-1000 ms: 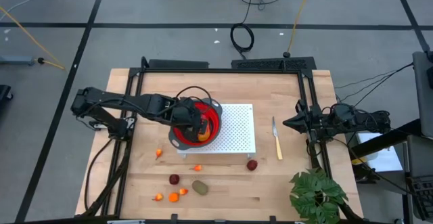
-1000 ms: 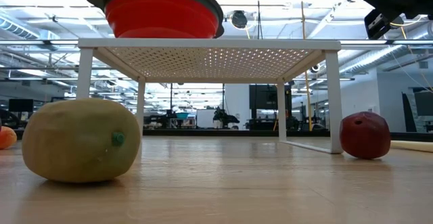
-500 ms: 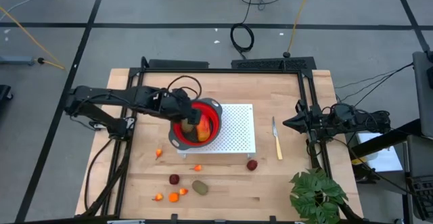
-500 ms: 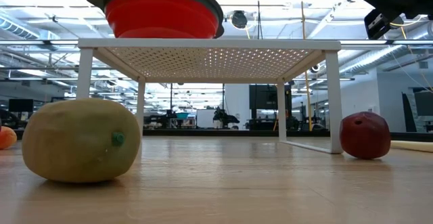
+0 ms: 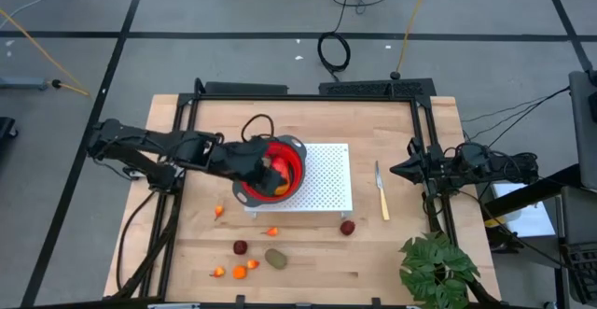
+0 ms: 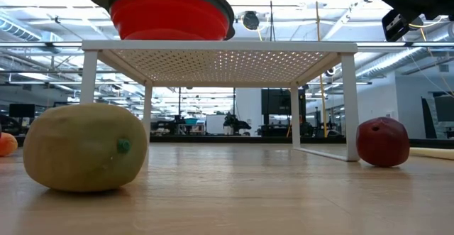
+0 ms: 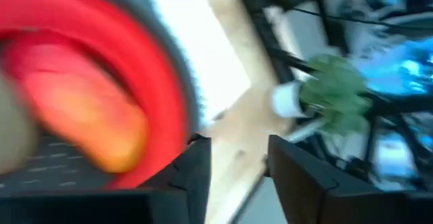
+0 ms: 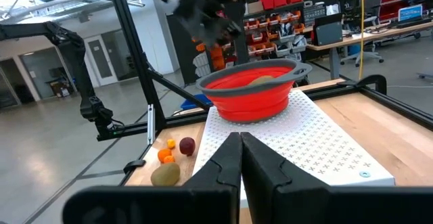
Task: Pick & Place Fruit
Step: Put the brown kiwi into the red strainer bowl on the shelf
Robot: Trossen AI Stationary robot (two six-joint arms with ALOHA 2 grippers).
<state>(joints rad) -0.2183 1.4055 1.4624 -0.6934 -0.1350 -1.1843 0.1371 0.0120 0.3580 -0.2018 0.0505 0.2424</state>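
A red-orange mango [image 5: 279, 186] lies in the red bowl [image 5: 294, 160], which stands on the white perforated rack [image 5: 326, 174]. In the left wrist view the mango [image 7: 88, 122] fills the bowl's [image 7: 155, 82] inside, with an olive piece [image 7: 10, 132] beside it. My left gripper [image 5: 264, 164] [image 7: 237, 146] hovers over the bowl's left half, open, with nothing between its fingers. On the table's near part lie an olive oval [image 5: 275, 258] [image 6: 85, 146], two dark red balls [image 5: 241, 247] [image 5: 347, 227] and several orange bits [image 5: 240, 273]. My right gripper [image 5: 396, 170] [image 8: 240, 160] waits shut at the right edge.
A yellow-handled knife [image 5: 381, 190] lies on the table right of the rack. A green leafy plant [image 5: 437, 267] stands at the near right corner. The rack [image 6: 220, 47] stands on thin legs above the wood. One red ball [image 6: 383, 141] rests near its right leg.
My left gripper has risen out of the bowl and tipped up from steeply down toward level, drawing back a little toward the table's left edge. The mango stays lying in the bowl. The fruit on the table has not moved.
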